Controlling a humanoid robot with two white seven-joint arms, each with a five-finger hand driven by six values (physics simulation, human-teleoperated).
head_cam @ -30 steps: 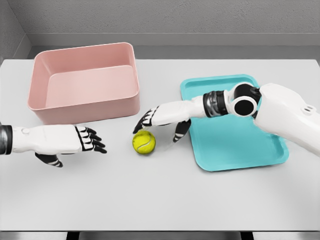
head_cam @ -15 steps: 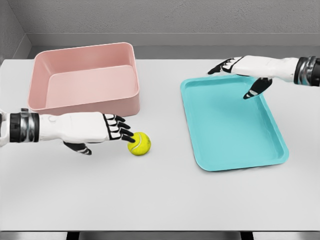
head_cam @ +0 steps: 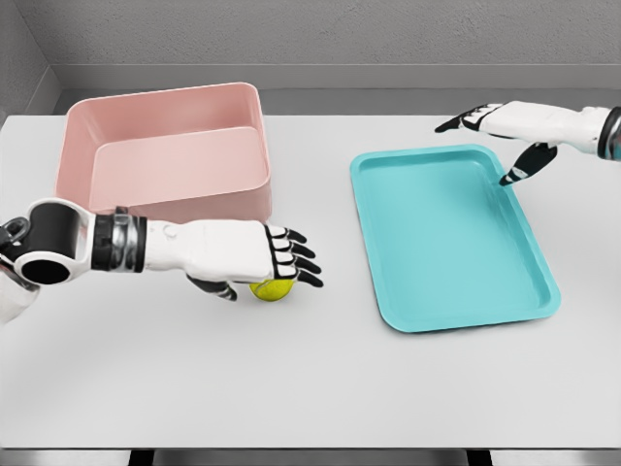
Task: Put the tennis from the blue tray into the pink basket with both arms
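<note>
1. Roughly halfway, by the look of it: tennis ball (head_cam: 273, 288) already off the blue tray (head_cam: 456, 291), sitting on the white table (head_cam: 320, 388) just in front of the pink basket (head_cam: 161, 161). Not in the basket yet.
2. Left to do: an actual grab, a lift over the near wall, a drop inside.
3. Left hand (head_cam: 260, 256) draped right over the ball, palm down, fingers (head_cam: 296, 263) stretched nearly flat past it, thumb tucked below on the near side. Touching or about to, but no proper wrap around it. Can't call that a grip.
4. Right hand (head_cam: 505, 131) parked up by the tray's far right corner, fingers loose and spread, nothing in it, well apart from the ball.
</note>
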